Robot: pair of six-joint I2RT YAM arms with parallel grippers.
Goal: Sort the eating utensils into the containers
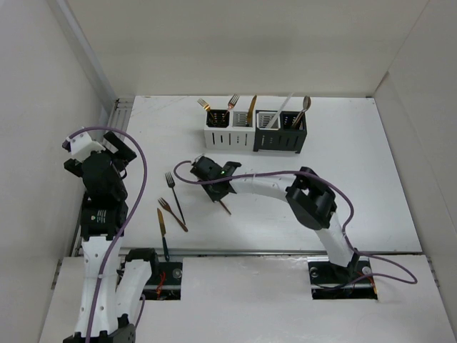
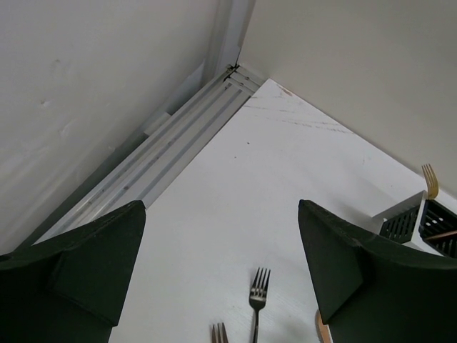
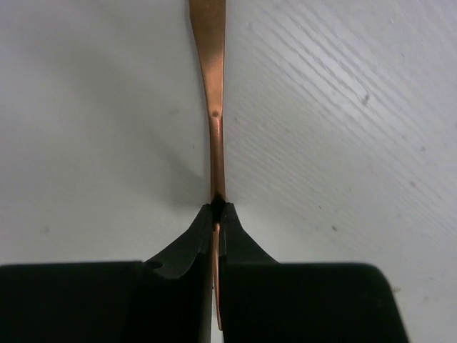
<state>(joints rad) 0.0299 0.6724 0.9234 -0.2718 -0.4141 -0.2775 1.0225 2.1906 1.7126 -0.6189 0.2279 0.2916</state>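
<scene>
The four joined containers [image 1: 253, 133], two white on the left and two black on the right, stand at the back middle of the table with several utensils upright in them. My right gripper [image 1: 218, 187] is shut on a thin copper utensil [image 3: 214, 107], held low over the table; its end sticks out below the fingers [image 1: 226, 208]. A dark fork [image 1: 173, 196], a copper fork [image 1: 173, 214] and a gold-bladed, dark-handled knife [image 1: 163, 232] lie at the front left. My left gripper [image 1: 118, 153] is open and empty, raised at the far left. The left wrist view shows the dark fork [image 2: 257, 300] between its fingers [image 2: 100, 264].
White walls enclose the table on the left, back and right. A ridged metal rail [image 2: 178, 153] runs along the left wall. The end of the container row [image 2: 421, 221], with a gold fork [image 2: 429, 179] in it, shows at the right of the left wrist view.
</scene>
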